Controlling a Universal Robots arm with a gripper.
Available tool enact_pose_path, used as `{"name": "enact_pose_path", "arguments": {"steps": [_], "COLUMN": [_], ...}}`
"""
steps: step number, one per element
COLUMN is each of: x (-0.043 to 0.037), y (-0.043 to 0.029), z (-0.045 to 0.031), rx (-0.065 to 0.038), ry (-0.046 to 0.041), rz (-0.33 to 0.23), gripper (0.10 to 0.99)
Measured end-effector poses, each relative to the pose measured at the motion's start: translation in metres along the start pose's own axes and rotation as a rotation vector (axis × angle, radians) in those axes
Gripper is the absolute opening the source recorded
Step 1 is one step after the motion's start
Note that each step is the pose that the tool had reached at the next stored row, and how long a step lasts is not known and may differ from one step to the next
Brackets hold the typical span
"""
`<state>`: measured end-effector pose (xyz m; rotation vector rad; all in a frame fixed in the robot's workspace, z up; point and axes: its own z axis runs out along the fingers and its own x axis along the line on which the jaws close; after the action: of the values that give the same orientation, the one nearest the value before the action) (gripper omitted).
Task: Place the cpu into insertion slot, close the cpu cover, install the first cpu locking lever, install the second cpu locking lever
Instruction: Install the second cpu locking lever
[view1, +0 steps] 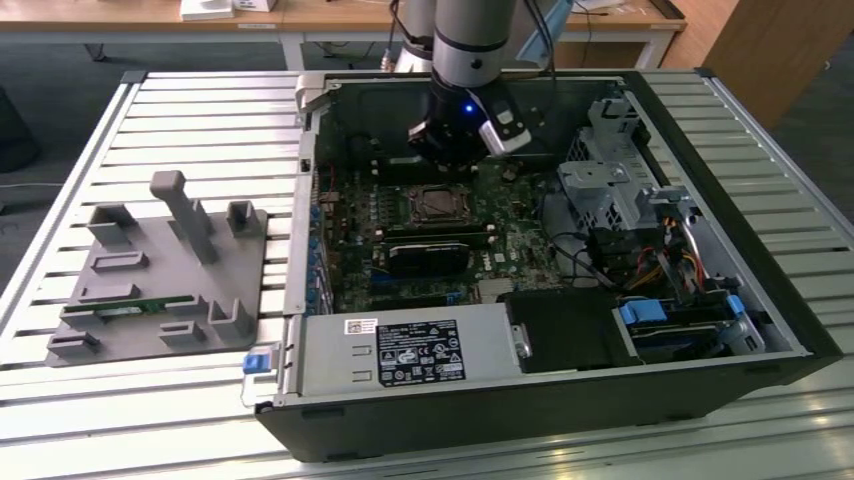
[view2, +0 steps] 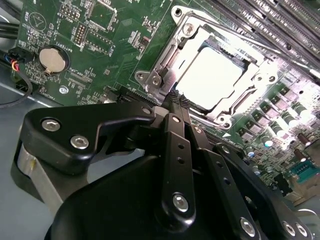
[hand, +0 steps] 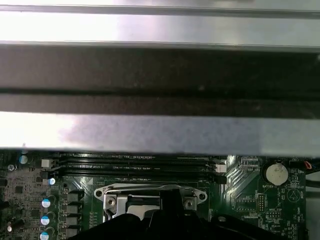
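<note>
**Closed fingers above the covered socket**

The gripper (view2: 176, 100) has its black, bolted metal fingers (view2: 172, 145) pressed together with nothing between them, tips hovering just beside the near edge of the slot (view1: 437, 204). There the cpu (view2: 212, 77) lies flat, its pale metal top glaring through the square cut-out of the cover (view2: 167, 57), a thin shiny steel frame lying closed over it. Green board (view2: 115, 30) surrounds the slot; long dark memory slots (hand: 135, 162) run along its far side. The case (view1: 747, 290) walls leave open room above.

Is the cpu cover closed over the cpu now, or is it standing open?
Closed. In the second wrist view the cpu cover lies flat around the cpu, whose bright top shows through its cut-out.
</note>
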<state>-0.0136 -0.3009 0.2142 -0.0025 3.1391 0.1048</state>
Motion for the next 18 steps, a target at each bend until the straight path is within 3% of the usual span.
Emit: {"name": "enact_pose_path", "arguments": {"steps": [11, 14, 18], "x": [0.0, 0.0, 0.0], "y": [-0.0122, -0.0121, -0.0113], "z": [-0.0017, -0.0077, -0.0213], "rx": [0.0, 0.0, 0.0], "ry": [0.0001, 0.0, 0.0011], "rz": [0.0, 0.0, 0.0], "gripper": [0.106, 0.106, 0.106]}}
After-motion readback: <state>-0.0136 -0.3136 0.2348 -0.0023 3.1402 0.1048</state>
